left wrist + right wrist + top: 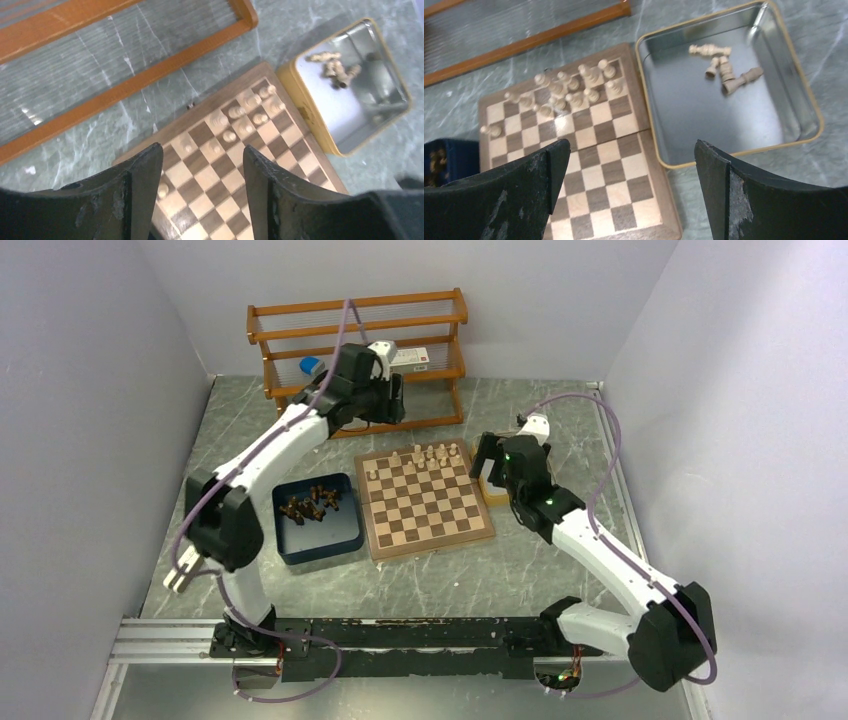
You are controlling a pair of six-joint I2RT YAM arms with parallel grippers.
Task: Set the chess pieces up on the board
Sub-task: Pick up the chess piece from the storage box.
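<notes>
The board (425, 502) lies mid-table. Several cream chess pieces (425, 454) stand on its far two rows. They also show in the left wrist view (250, 112) and the right wrist view (569, 90). More cream pieces (724, 67) lie loose in the yellow tray (704, 115). Dark brown pieces (310, 505) lie in the navy tray (340, 540). My left gripper (393, 400) is open and empty, above the table beyond the board's far left corner (202, 160). My right gripper (488, 455) is open and empty, over the board's right edge beside the yellow tray (631, 155).
A wooden rack (355, 340) stands at the back behind the left gripper. The navy tray sits just left of the board and the yellow tray (350, 107) just right of it. Grey walls close in both sides.
</notes>
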